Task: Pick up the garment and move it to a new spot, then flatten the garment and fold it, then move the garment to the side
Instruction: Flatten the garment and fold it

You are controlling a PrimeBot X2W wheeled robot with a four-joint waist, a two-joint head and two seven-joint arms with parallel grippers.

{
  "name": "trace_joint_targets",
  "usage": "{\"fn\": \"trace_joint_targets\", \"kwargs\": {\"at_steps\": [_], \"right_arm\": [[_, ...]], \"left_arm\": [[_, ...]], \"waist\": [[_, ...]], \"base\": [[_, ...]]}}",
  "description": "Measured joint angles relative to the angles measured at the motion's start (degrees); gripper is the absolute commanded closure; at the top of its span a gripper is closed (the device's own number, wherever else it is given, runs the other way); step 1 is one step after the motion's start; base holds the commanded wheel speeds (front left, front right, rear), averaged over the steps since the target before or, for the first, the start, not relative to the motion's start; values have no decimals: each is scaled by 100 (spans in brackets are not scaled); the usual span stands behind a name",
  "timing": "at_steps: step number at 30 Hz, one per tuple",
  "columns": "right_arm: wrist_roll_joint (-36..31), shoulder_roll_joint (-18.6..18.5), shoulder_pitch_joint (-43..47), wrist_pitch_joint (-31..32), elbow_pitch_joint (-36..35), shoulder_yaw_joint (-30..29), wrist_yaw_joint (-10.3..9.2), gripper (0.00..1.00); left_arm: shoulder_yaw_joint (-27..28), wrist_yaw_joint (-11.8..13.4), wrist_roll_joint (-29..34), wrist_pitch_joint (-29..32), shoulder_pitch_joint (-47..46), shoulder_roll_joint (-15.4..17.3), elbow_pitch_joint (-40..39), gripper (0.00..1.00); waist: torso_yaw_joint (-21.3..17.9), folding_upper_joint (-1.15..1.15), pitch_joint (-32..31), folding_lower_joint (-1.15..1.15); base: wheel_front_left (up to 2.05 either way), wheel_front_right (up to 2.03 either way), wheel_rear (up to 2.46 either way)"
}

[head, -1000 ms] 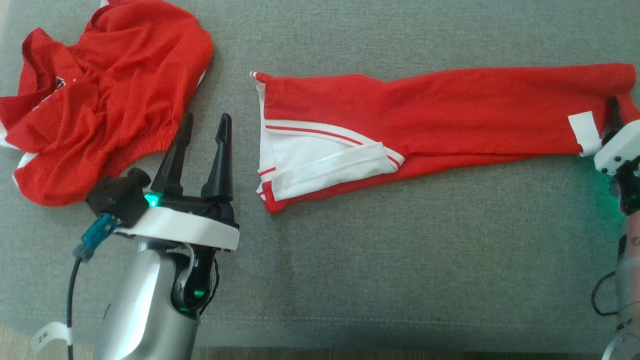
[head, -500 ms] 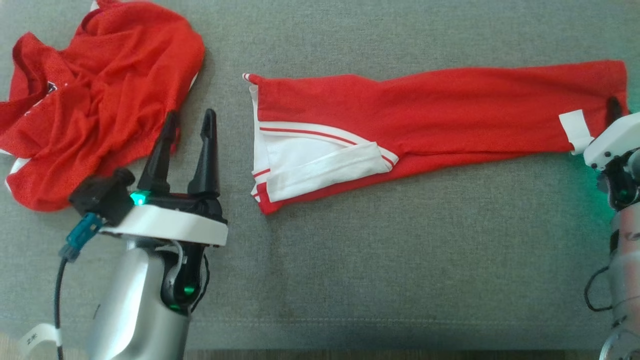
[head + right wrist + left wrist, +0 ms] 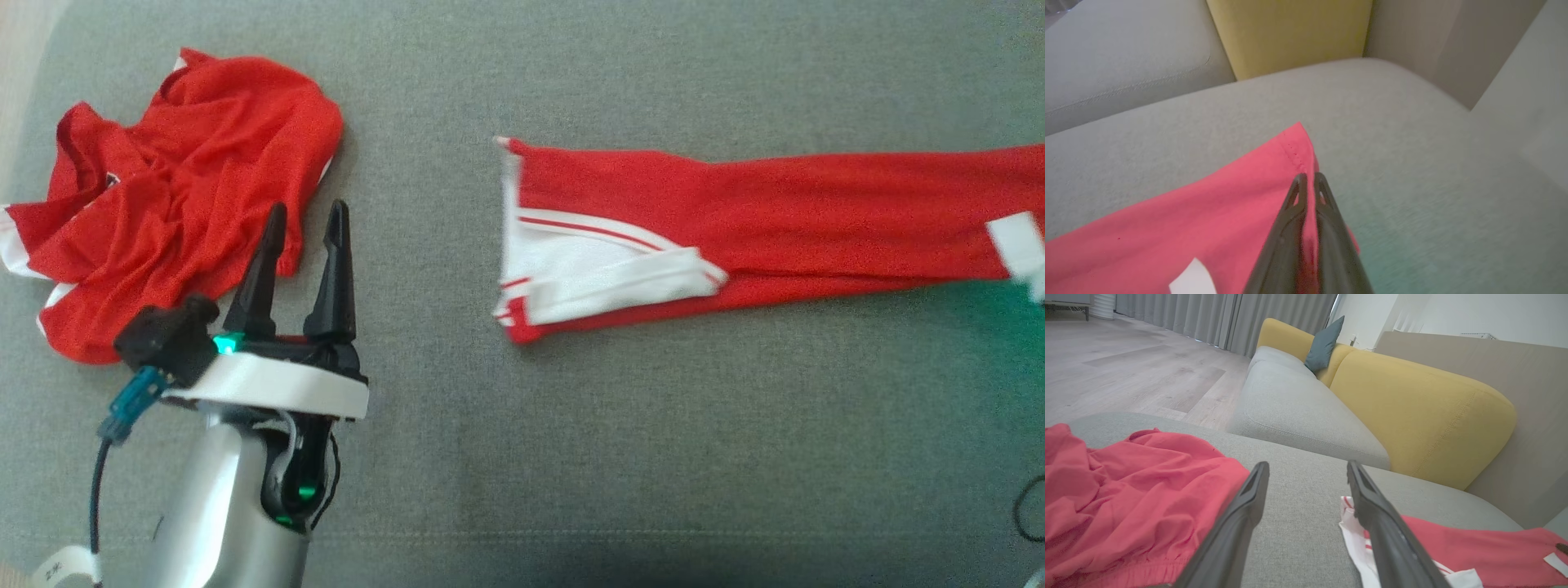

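While R claw (image 3: pixel 1307 176) is pinched tight on an end corner of the folded red garment (image 3: pixel 775 208), lying flat on the grey cushion (image 3: pixel 653 425), L claw (image 3: pixel 308 212) gapes empty beside a crumpled red top (image 3: pixel 180 196).

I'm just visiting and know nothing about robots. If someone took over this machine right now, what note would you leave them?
Left gripper: open, empty, above the grey cushion between the two garments.
Right gripper: shut on the right-end corner of the folded red garment.
Crumpled red garment: at the left, not gripped.
Done: garment flattened, folded into a long strip.
Left: probably fold it shorter, then move it aside.
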Motion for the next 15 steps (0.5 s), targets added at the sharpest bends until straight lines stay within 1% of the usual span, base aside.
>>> {"fn": "trace_joint_targets", "kwargs": {"at_steps": [3, 5, 7, 8, 9, 11, 15], "right_arm": [[-666, 31, -1, -120, -324, -398, 0, 100], [-1003, 166, -1, -125, -510, -633, 0, 100], [-1202, 364, 0, -123, -630, -736, 0, 100], [-1262, 468, 0, -115, -669, -740, 0, 100], [-1262, 468, 0, -115, -669, -740, 0, 100], [-1291, 675, 1, -76, -753, -699, 0, 100], [-1159, 887, 31, 38, -950, -401, 0, 100]], "left_arm": [[9, 3, -2, 0, 83, -1, 0, 0], [10, 7, -24, 0, 131, -1, -1, 0], [3, 8, -66, 0, 197, -1, -3, 0], [0, 29, -68, 0, 234, -1, -3, 0], [0, 29, -68, 0, 234, -1, -3, 0], [-1, 49, -75, 0, 313, -1, -8, 0], [-2, 100, -119, 0, 465, -1, -11, 0]], "waist": [[-27, 0, -116, 0], [-49, 0, -209, 0], [-70, 0, -309, 0], [-82, 0, -361, 0], [-82, 0, -361, 0], [-104, 0, -470, 0], [-153, 0, -694, 0]], "base": [[0, 0, 0], [0, 0, 0], [0, 0, 0], [0, 0, 0], [0, 0, 0], [0, 0, 0], [0, 0, 0]]}}
